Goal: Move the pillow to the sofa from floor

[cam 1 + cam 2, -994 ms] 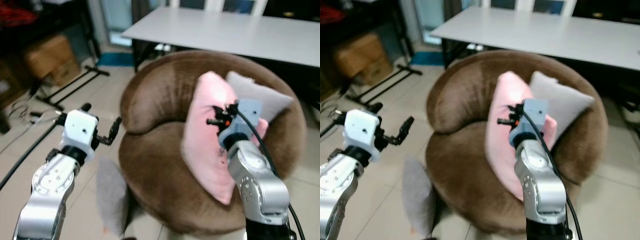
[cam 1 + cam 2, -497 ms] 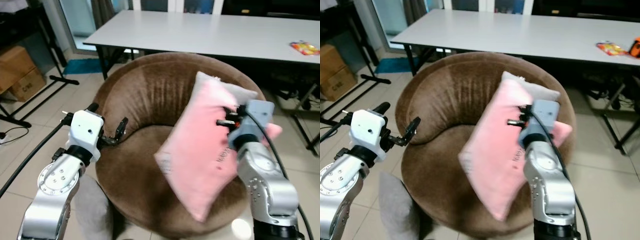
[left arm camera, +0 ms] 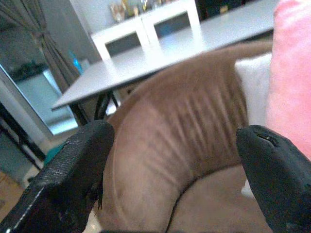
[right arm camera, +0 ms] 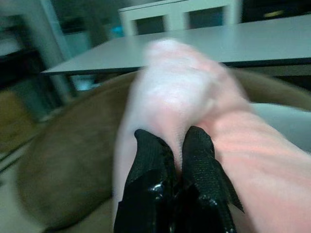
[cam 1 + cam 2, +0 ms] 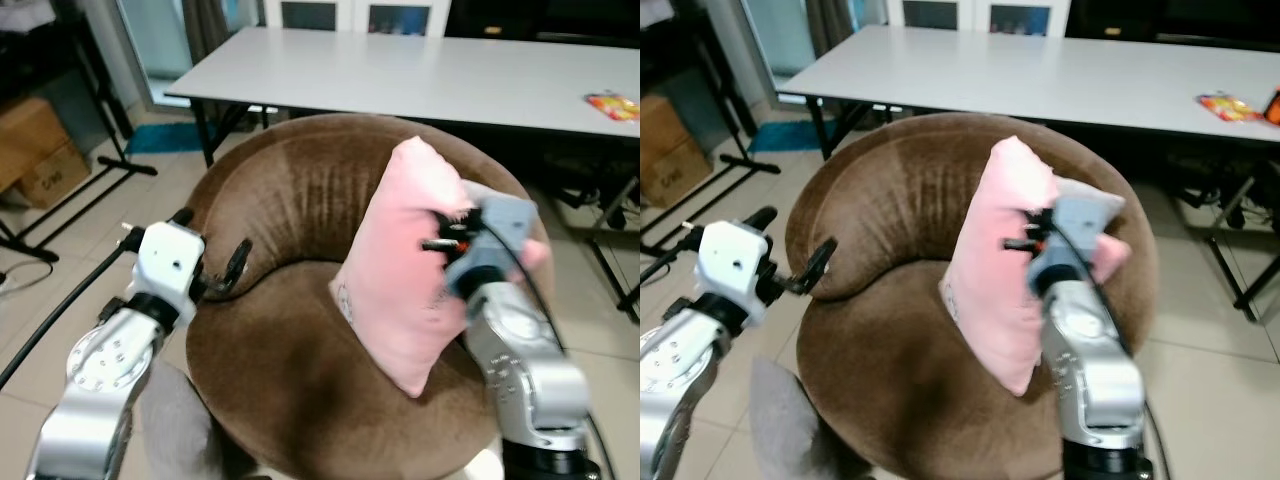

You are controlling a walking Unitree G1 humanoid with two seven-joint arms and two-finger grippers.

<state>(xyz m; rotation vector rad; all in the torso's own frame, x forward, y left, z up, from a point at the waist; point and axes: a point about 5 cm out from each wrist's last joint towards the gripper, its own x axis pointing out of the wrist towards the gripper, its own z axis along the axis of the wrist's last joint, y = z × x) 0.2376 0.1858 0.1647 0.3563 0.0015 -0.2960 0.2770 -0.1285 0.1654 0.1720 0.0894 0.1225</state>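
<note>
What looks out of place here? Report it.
The pink pillow stands tilted on one corner over the brown round sofa, pinched by the right gripper. A grey pillow lies on the floor beside the sofa.

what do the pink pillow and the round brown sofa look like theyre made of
Pink pillow: soft matte woven fabric over a squashy filling, judging by how it bunches where the right gripper pinches it. Round brown sofa: probably velvet or short-pile plush; its backrest shows a faint sheen and brushed streaks.
</note>
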